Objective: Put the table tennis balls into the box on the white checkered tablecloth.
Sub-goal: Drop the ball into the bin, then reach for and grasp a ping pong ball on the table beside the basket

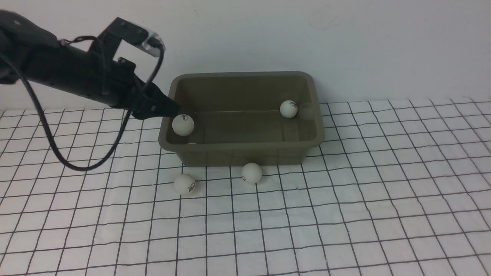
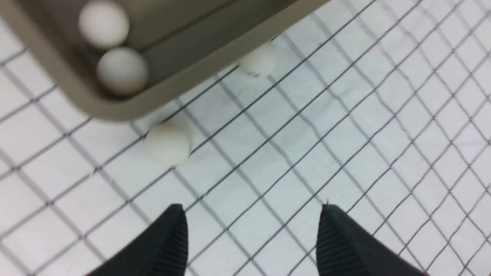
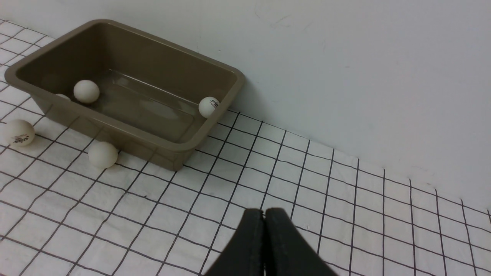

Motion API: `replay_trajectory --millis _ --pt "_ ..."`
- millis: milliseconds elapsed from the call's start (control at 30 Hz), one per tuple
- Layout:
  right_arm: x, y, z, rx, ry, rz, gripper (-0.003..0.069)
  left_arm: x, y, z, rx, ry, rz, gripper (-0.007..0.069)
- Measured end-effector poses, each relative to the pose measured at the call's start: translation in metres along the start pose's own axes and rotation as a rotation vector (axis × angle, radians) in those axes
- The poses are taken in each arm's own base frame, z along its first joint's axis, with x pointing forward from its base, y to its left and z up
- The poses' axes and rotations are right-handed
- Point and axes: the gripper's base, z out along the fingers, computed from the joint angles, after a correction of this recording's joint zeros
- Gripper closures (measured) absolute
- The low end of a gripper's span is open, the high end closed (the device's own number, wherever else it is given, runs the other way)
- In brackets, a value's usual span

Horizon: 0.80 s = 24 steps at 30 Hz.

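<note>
Table tennis balls (image 1: 288, 109): three lie in the box (image 1: 245, 155), two on the white checkered tablecloth (image 1: 383, 191) beside its near wall. Left hand (image 2: 252, 210) wide, empty; right hand (image 3: 264, 214) closed, empty.

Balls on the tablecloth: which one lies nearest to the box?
The right-hand ball, close by the front wall of the box; the left-hand ball lies further out.

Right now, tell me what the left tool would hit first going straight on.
The left tool would probably meet bare tablecloth beside the box, just past the nearest loose ball; depth is unclear.
</note>
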Motion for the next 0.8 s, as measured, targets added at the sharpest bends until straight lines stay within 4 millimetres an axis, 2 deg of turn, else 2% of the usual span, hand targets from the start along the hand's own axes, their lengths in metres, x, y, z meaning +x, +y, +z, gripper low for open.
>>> replay_trajectory --millis 100,267,400,633,800 --pt "0.001 0.0 0.0 -0.001 0.006 0.0 0.0675 0.011 0.003 0.004 -0.034 0.054 -0.053 0.0238" --pt "0.001 0.0 0.0 -0.001 0.006 0.0 0.0675 0.031 0.004 0.021 -0.013 0.14 -0.091 0.0241" --pt "0.0 0.0 0.0 -0.001 0.005 0.0 0.0675 0.045 -0.005 0.049 0.02 0.194 -0.054 0.0241" --pt "-0.001 0.0 0.0 0.001 -0.006 0.0 0.0675 0.031 -0.019 0.098 -0.075 0.061 0.077 0.0241" --pt "-0.001 0.0 0.0 0.001 -0.006 0.0 0.0675 0.026 -0.011 0.127 -0.122 0.022 0.067 0.0241"
